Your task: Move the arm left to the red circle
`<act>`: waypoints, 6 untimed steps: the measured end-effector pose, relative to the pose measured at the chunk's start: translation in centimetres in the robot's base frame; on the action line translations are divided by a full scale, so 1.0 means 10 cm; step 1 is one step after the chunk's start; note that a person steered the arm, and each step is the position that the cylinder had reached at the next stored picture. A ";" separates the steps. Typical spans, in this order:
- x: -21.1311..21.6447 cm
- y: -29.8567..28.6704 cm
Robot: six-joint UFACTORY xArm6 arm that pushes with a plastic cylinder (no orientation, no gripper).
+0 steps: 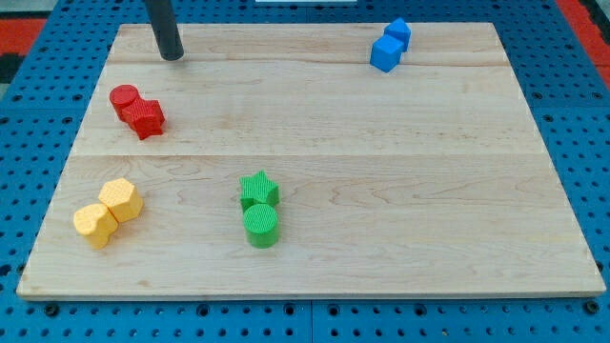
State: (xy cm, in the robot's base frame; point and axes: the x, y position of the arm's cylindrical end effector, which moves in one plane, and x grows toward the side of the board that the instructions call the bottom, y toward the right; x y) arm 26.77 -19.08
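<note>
The red circle (pixel 124 98) lies at the board's left side, touching a red star (pixel 145 117) just to its lower right. My tip (pixel 172 55) rests on the board near the top left corner, above and to the right of the red circle, apart from it by a short gap.
The wooden board (pixel 315 152) also holds two blue blocks (pixel 390 46) touching at the top right, a green star (pixel 258 189) touching a green circle (pixel 261 226) at bottom centre, and two yellow blocks (pixel 108 212) touching at bottom left.
</note>
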 end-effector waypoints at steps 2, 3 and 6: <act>0.63 0.41; 1.07 0.55; 1.74 -0.51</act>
